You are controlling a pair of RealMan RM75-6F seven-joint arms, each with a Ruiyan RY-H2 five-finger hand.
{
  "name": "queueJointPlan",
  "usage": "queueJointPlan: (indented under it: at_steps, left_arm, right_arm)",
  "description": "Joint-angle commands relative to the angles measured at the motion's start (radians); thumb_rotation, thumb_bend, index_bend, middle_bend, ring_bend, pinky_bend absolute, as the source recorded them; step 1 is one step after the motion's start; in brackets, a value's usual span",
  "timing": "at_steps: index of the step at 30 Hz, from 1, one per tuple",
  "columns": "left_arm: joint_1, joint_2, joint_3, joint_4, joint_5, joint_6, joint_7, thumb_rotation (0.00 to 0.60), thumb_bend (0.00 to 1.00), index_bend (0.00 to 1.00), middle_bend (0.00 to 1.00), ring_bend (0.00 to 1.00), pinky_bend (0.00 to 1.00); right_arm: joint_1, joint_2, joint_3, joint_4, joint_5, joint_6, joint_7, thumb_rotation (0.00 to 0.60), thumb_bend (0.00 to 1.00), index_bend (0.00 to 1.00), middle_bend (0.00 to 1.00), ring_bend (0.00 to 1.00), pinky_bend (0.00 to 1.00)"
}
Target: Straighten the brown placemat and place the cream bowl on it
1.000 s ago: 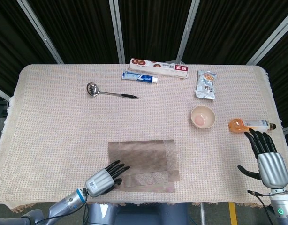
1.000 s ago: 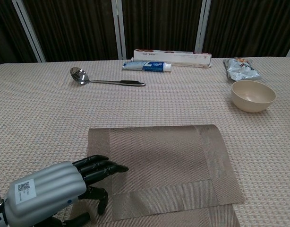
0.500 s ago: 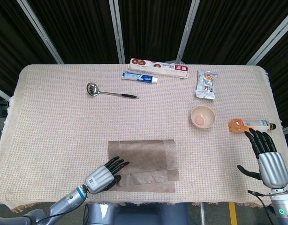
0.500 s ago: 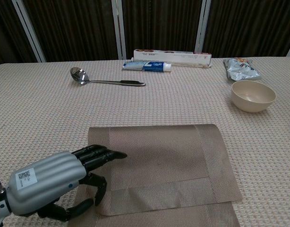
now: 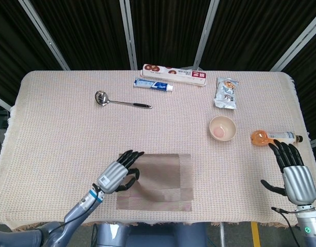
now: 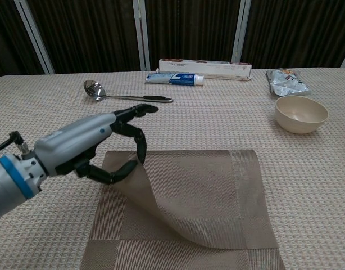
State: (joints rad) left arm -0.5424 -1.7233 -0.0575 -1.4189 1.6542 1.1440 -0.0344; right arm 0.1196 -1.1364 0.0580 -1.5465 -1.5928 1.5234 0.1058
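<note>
The brown placemat lies near the table's front edge, its near-left part curled up off the layer beneath. My left hand pinches that raised left edge between thumb and fingers, above the mat's left side. The cream bowl stands upright and empty on the cloth, to the right of and beyond the mat. My right hand hovers at the table's right front edge with its fingers spread and nothing in it; the chest view does not show it.
A metal spoon, a toothpaste tube and a long box lie at the back. A snack pouch sits behind the bowl. An orange bottle lies just ahead of my right hand.
My left hand has risen and moved away from the front edge, drawing the mat's left flap up with it. The right hand and the bowl have stayed put.
</note>
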Motion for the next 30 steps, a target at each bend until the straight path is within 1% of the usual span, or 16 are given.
queueJointPlan:
  at_steps: [1,2,4,7,10,13,17,19,25,30]
  left_arm:
    - [-0.068,0.015,-0.123,-0.038,-0.099,-0.062,0.022,0.600,0.48,0.67,0.00,0.00,0.00]
    - [-0.088,0.019,-0.165,-0.042,-0.140,-0.086,0.032,0.600,0.48,0.67,0.00,0.00,0.00]
    - [-0.112,0.023,-0.211,-0.042,-0.186,-0.110,0.043,0.600,0.48,0.67,0.00,0.00,0.00]
    - [-0.151,0.028,-0.287,-0.004,-0.258,-0.143,0.062,0.600,0.48,0.67,0.00,0.00,0.00]
    - [-0.188,0.026,-0.335,0.064,-0.316,-0.170,0.082,0.600,0.48,0.68,0.00,0.00,0.00]
    - [-0.208,0.020,-0.363,0.134,-0.365,-0.190,0.075,0.600,0.49,0.68,0.00,0.00,0.00]
    - [-0.226,0.006,-0.356,0.251,-0.381,-0.202,0.060,0.600,0.49,0.68,0.00,0.00,0.00]
    - [-0.223,0.000,-0.339,0.302,-0.381,-0.206,0.040,0.600,0.49,0.68,0.00,0.00,0.00]
    - [-0.187,-0.005,-0.289,0.393,-0.353,-0.161,-0.023,0.600,0.49,0.68,0.00,0.00,0.00]
    - [-0.166,-0.004,-0.266,0.448,-0.348,-0.140,-0.085,0.600,0.49,0.68,0.00,0.00,0.00]
  right_arm:
    - [0.004,-0.006,0.006,0.007,0.010,-0.006,-0.006,0.600,0.00,0.00,0.00,0.00,0.00]
    - [0.005,-0.009,0.009,0.010,0.016,-0.009,-0.009,0.600,0.00,0.00,0.00,0.00,0.00]
    - [0.007,-0.012,0.012,0.015,0.024,-0.015,-0.013,0.600,0.00,0.00,0.00,0.00,0.00]
    - [0.011,-0.016,0.018,0.023,0.041,-0.027,-0.019,0.600,0.00,0.00,0.00,0.00,0.00]
    - [0.014,-0.023,0.025,0.036,0.059,-0.036,-0.036,0.600,0.00,0.00,0.00,0.00,0.00]
    - [0.018,-0.031,0.028,0.047,0.072,-0.049,-0.051,0.600,0.00,0.00,0.00,0.00,0.00]
    - [0.023,-0.038,0.031,0.055,0.084,-0.064,-0.055,0.600,0.00,0.00,0.00,0.00,0.00]
    - [0.024,-0.040,0.032,0.056,0.088,-0.065,-0.058,0.600,0.00,0.00,0.00,0.00,0.00]
    - [0.023,-0.044,0.033,0.058,0.097,-0.069,-0.070,0.600,0.00,0.00,0.00,0.00,0.00]
    - [0.023,-0.043,0.030,0.057,0.095,-0.073,-0.072,0.600,0.00,0.00,0.00,0.00,0.00]
